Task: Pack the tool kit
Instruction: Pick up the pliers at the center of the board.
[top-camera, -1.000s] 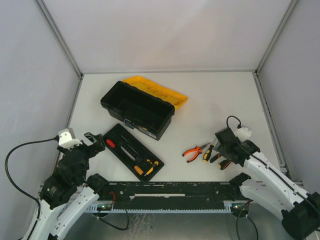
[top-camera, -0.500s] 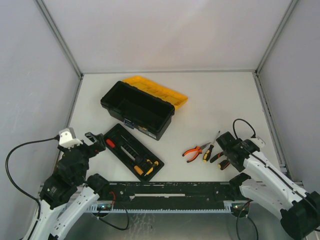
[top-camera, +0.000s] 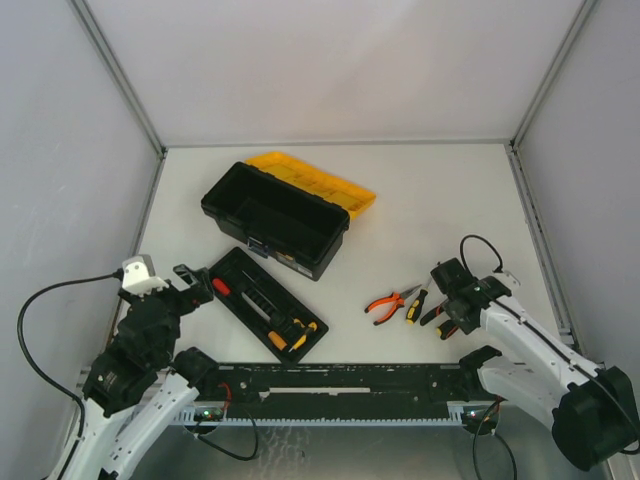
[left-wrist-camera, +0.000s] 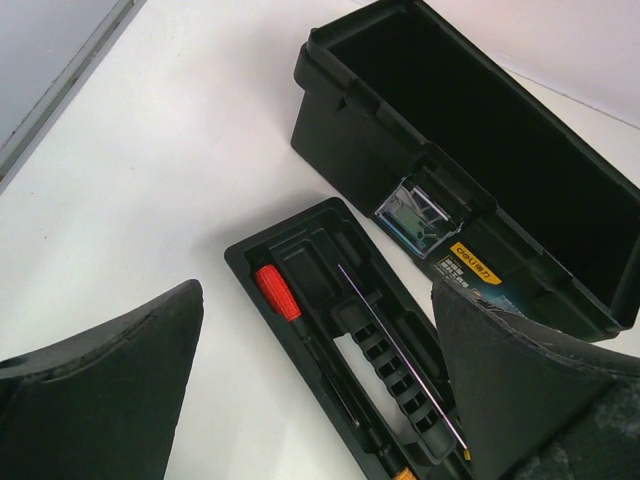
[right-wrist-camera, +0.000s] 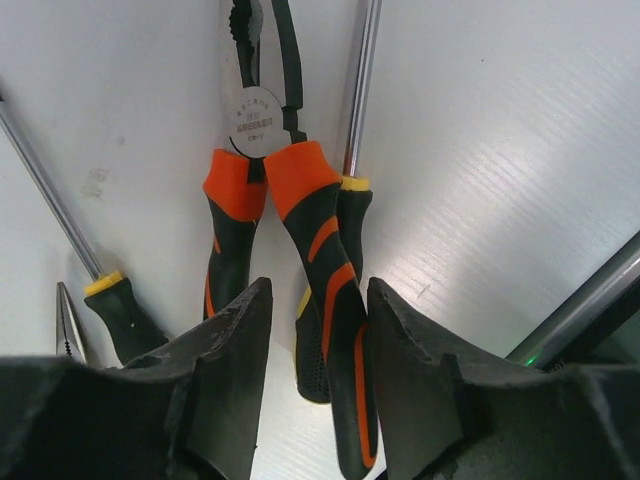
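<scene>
The black toolbox (top-camera: 270, 215) stands open at the back left, its yellow lid (top-camera: 325, 182) laid back. The black inner tray (top-camera: 265, 303) lies in front of it with a red-handled screwdriver (left-wrist-camera: 275, 292) and other tools in it. Orange-handled pliers (top-camera: 388, 303) and a screwdriver (top-camera: 416, 303) lie on the table at the right. My right gripper (top-camera: 445, 318) is low over a second pair of orange-and-black pliers (right-wrist-camera: 265, 150). It is open (right-wrist-camera: 318, 300), with one plier handle and a screwdriver handle (right-wrist-camera: 350, 215) between the fingers. My left gripper (left-wrist-camera: 318, 300) is wide open and empty above the tray.
Another screwdriver (right-wrist-camera: 100, 290) lies left of the pliers in the right wrist view. The toolbox latch (left-wrist-camera: 420, 212) faces the tray. Grey walls close the table on three sides, and a black rail (top-camera: 340, 385) runs along the near edge.
My right gripper has turned and come down over the pliers' handles. The left arm has shifted only slightly. The tools and the box have not moved.
</scene>
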